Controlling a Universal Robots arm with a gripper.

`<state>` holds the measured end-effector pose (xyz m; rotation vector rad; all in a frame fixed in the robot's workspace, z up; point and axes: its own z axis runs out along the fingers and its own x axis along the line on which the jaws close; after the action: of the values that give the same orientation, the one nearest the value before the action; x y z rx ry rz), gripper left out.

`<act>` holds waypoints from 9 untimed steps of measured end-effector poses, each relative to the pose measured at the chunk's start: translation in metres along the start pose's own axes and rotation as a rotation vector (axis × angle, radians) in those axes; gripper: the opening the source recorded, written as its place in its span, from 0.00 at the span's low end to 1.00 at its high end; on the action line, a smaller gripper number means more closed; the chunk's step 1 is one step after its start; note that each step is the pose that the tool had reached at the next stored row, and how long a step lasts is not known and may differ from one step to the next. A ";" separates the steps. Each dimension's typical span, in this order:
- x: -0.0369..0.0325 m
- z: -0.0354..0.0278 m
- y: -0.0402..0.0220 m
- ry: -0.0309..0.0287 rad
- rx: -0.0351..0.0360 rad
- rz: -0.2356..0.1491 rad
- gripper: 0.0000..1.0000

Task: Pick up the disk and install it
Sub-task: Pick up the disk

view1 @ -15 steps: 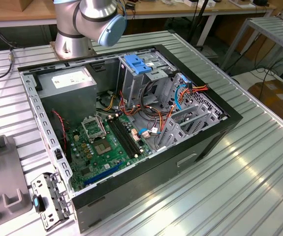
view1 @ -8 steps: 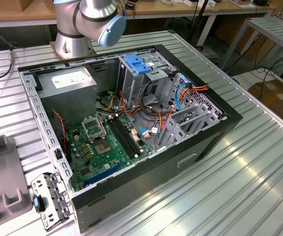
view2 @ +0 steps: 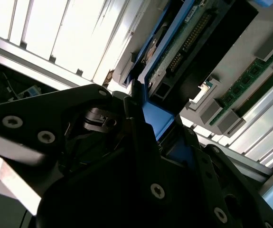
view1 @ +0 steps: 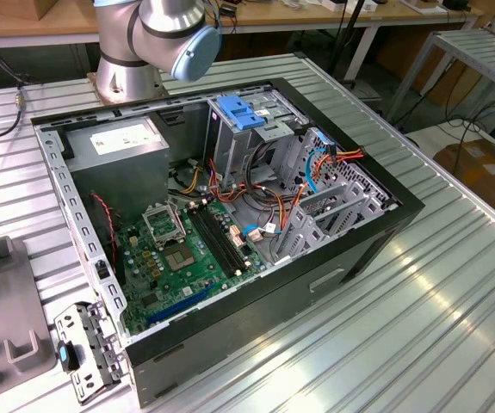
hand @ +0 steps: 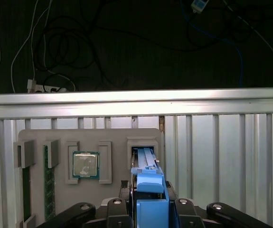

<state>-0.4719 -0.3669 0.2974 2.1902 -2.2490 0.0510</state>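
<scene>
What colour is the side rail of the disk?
Blue; the disk shows it best in the first wrist view.

The table [view1: 454, 284] was ribbed, shiny bare metal, the disk [hand: 149, 187] wore smooth blue plastic rails, the gripper [hand: 149, 209] looked matt black, the tray [hand: 112, 138] matt grey plastic.

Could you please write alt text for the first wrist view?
The gripper has its jaws shut on the blue-railed disk, which stands edge-on at a slot of a grey tray that also holds a processor chip. The tray lies on a slatted metal table.
</scene>
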 end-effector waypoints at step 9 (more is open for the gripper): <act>0.0001 -0.0055 -0.0001 0.0000 0.0003 0.000 0.37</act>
<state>-0.4719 -0.3669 0.3029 2.1904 -2.2492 0.0514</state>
